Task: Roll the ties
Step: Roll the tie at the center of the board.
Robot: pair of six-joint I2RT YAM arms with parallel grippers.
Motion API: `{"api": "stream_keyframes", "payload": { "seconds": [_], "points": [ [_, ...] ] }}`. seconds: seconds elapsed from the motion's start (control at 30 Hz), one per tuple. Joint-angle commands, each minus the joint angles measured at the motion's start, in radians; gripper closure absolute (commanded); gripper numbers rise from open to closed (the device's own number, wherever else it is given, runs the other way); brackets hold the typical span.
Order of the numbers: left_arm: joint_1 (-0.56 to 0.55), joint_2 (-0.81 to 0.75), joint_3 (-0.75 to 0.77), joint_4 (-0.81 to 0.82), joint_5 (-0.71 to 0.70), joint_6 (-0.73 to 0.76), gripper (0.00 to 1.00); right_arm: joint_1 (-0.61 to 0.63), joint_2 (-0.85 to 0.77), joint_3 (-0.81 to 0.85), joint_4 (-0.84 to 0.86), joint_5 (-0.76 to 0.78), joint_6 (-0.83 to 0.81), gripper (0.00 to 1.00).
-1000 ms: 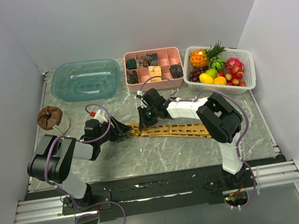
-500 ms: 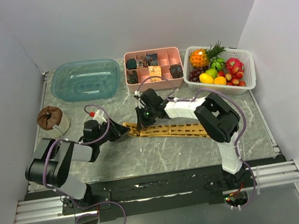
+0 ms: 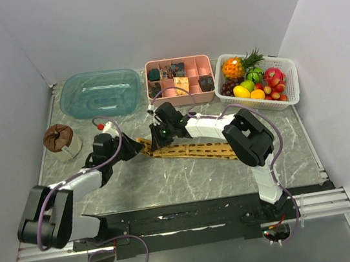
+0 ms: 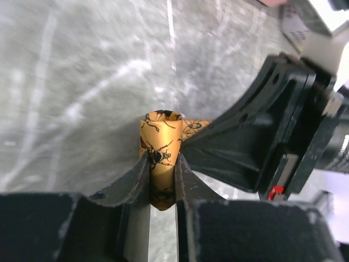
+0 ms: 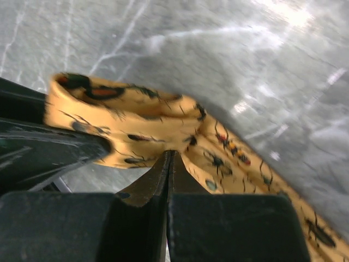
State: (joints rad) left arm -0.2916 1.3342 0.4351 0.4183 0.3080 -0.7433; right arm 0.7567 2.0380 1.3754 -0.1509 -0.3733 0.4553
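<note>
The golden-yellow patterned tie point(image 3: 197, 150) lies flat across the middle of the table, its left end rolled into a small loop. In the left wrist view my left gripper point(image 4: 162, 169) is shut on that rolled end point(image 4: 161, 136), cloth squeezed between both fingers. From above, the left gripper point(image 3: 137, 147) sits at the tie's left tip. My right gripper point(image 3: 158, 136) is just to the right of it, over the tie. In the right wrist view the right gripper point(image 5: 169, 155) is shut, its tips touching the edge of the rolled tie point(image 5: 142, 120). The left gripper's dark finger point(image 5: 43, 147) shows beside the roll.
A translucent blue-green tub point(image 3: 100, 92) stands at the back left, a pink compartment tray point(image 3: 181, 92) with small fabric bundles at the back centre, and a white fruit basket point(image 3: 289, 85) at the back right. A cream fabric pot with a brown top point(image 3: 59, 139) sits far left.
The left gripper has closed onto the tie's rolled end. Both grippers and that end of the tie have shifted left and slightly toward the back.
</note>
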Motion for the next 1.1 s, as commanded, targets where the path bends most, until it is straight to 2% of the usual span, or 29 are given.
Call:
{"api": "stream_keyframes", "payload": {
  "seconds": [0.0,0.2,0.43,0.9,1.07],
  "points": [
    [0.0,-0.084,0.109,-0.231,-0.142,0.114,0.99,0.016,0.022,0.054,-0.003,-0.019,0.006,1.0],
    [-0.001,-0.075,0.2,-0.404,-0.198,0.17,0.99,0.016,0.022,0.07,-0.004,-0.012,0.008,1.0],
    [-0.011,-0.047,0.244,-0.49,-0.234,0.211,0.99,0.016,0.028,0.068,-0.001,-0.003,0.013,1.0],
    [-0.054,-0.012,0.274,-0.51,-0.244,0.225,0.99,0.023,0.077,0.096,0.007,-0.026,0.028,1.0],
    [-0.084,-0.007,0.301,-0.562,-0.305,0.243,0.99,0.032,0.103,0.117,0.01,-0.029,0.034,1.0]
  ]
}}
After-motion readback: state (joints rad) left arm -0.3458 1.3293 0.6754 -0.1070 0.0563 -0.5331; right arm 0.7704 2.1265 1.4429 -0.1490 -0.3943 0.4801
